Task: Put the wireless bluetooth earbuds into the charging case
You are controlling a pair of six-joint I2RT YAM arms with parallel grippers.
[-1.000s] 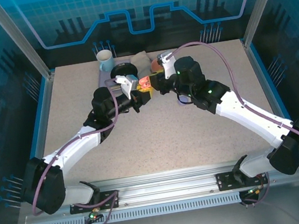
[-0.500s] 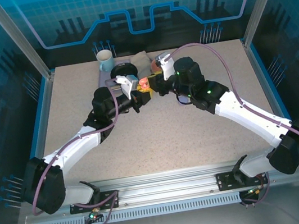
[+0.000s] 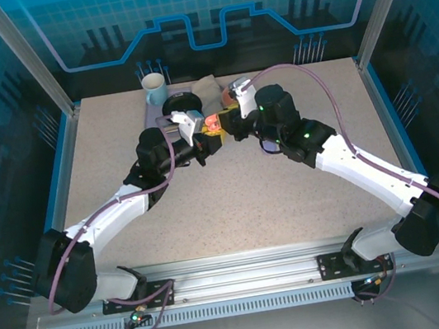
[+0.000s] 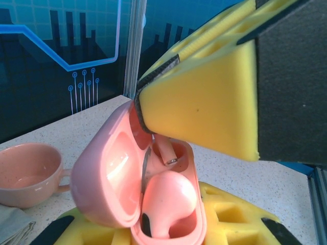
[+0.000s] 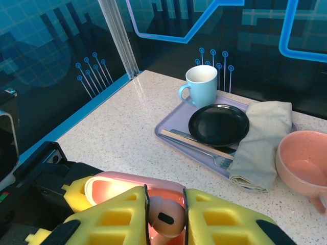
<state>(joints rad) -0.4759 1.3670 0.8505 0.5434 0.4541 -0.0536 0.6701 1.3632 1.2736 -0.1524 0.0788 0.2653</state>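
Left wrist: L pincer point(image 4: 163, 232) clamped on open glossy pink plastic charging case point(image 4: 102, 178); coral-pink bean-shaped earbud point(image 4: 167, 200) seated inside. R pincer point(image 5: 166, 204) narrowly apart over it; grip can't tell.

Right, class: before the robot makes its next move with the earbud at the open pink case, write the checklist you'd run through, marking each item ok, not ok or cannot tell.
1. Lid of the pink charging case open: ok.
2. Case clamped in the left gripper: ok.
3. First earbud seated in its socket: ok.
4. Second earbud pinched by the right gripper: ok.
5. Second earbud fully down in the free socket: cannot tell, the right gripper's finger covers it.
6. Pink cup and tray well apart from the case: ok.
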